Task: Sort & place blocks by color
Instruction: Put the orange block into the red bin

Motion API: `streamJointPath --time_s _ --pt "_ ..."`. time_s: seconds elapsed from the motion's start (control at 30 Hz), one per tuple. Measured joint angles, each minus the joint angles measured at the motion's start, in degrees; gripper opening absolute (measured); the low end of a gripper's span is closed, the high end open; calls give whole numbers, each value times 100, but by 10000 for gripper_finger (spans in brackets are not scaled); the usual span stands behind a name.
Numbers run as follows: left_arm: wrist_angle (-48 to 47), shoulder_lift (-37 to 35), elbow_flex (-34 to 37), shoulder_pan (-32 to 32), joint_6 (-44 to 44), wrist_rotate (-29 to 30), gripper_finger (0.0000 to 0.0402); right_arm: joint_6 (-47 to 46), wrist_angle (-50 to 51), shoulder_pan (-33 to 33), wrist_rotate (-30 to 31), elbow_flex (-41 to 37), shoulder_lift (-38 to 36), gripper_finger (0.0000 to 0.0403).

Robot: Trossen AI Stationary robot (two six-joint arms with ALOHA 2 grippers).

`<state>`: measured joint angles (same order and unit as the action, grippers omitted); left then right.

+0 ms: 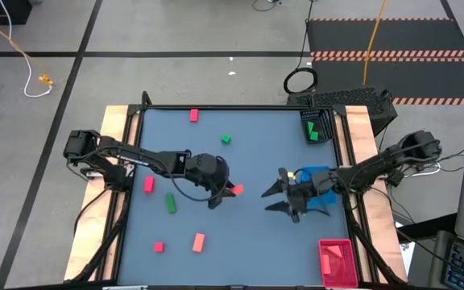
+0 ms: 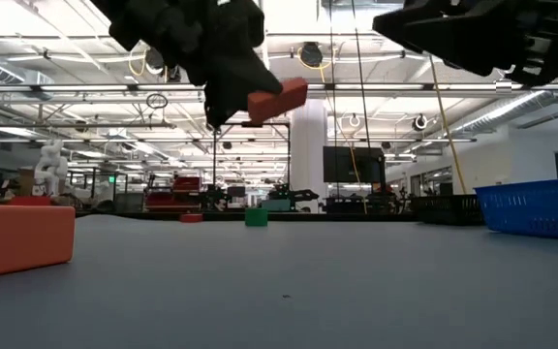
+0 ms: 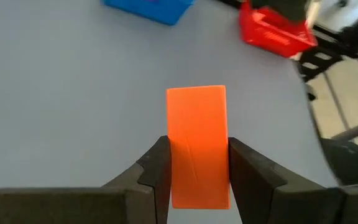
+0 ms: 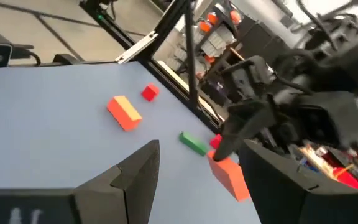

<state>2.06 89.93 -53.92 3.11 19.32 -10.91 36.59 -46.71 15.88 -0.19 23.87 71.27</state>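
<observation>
- Left end effector (image 1: pixel 225 193) is clamping a red bar block (image 1: pixel 236 190) between its fingers (image 3: pixel 160 177), near the middle of the surface (image 1: pixel 240 234); the low view is showing that block (image 2: pixel 277 101) riding clear above the surface, tilted.
- Right end effector (image 1: pixel 279 196) is hanging with fingers spread wide and nothing between them, at about 3 o'clock from the held block, just apart from it.
- Blue tray (image 1: pixel 316 179) is sitting under the right arm at roughly 3 o'clock of the surface.
- Red tray (image 1: pixel 337 260) is sitting at the 5 o'clock corner with red pieces in it.
- Black tray (image 1: pixel 317 126) is sitting at the 1 o'clock corner with green pieces in it.
- Loose blocks lying on the surface:
  - red block (image 1: pixel 193 115) at 11 o'clock, by the far edge
  - small green block (image 1: pixel 226 139) at about 12 o'clock
  - red block (image 1: pixel 148 184) at 9 o'clock
  - green bar (image 1: pixel 170 203) just beside it, toward 8 o'clock
  - small red block (image 1: pixel 159 246) and salmon bar (image 1: pixel 198 241) at about 7 o'clock, near the front edge
</observation>
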Motion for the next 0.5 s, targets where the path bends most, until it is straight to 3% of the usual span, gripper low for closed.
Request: streamJointPath --time_s 0.3,0.5 --pt "103 0 -3 36 52 -20 127 40 1 0 25 1051 1462 215" --pt "-103 0 -5 213 91 -16 127 346 -27 -2 56 1364 1796 215"
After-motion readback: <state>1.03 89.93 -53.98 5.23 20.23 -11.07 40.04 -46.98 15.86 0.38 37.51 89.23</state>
